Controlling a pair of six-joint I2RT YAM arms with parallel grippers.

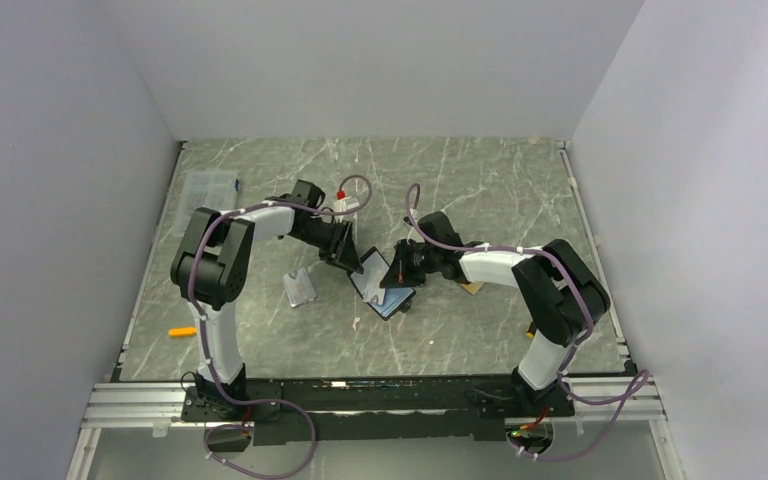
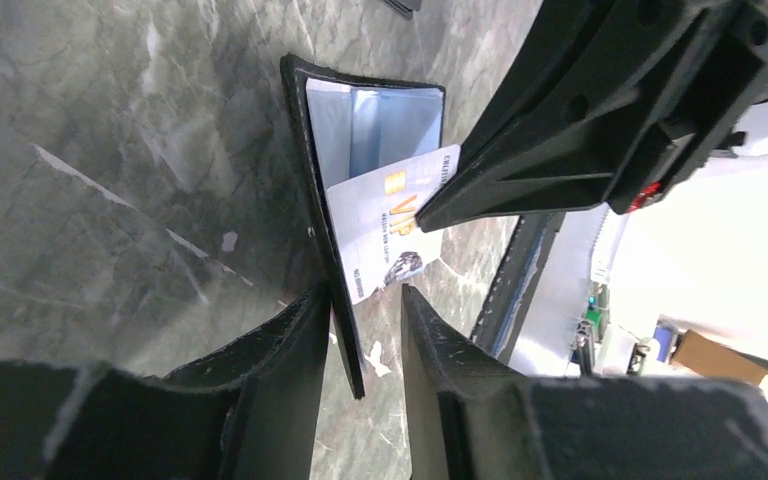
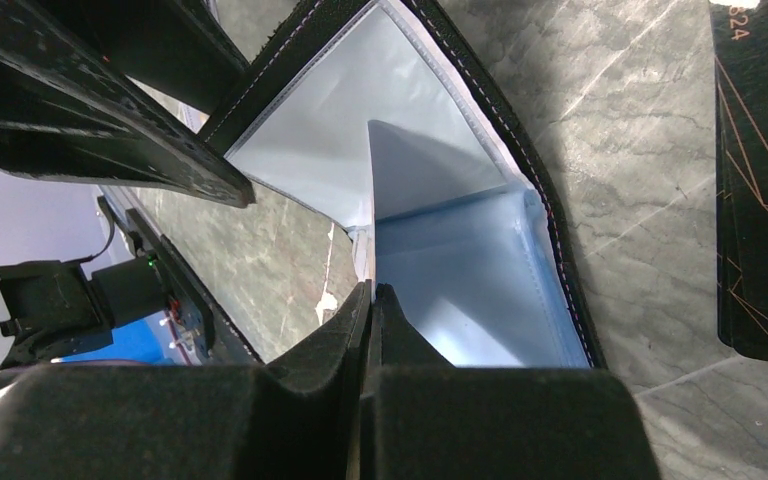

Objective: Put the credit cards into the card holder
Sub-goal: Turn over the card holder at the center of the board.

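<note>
Card (image 2: 380,240) pinched by right end effector (image 2: 422,222) | touching open card holder (image 2: 385,125)

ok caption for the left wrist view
Right end effector holds a VIP card at the open card holder, left end effector straddling its cover

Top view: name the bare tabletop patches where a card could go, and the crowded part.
Free: the far strip of grey marble tabletop along the back wall, right of the clear plastic box; the near strip between the black folding wallet and the front rail. Crowded: centre, where left pincer and right pincer meet at the wallet.
</note>
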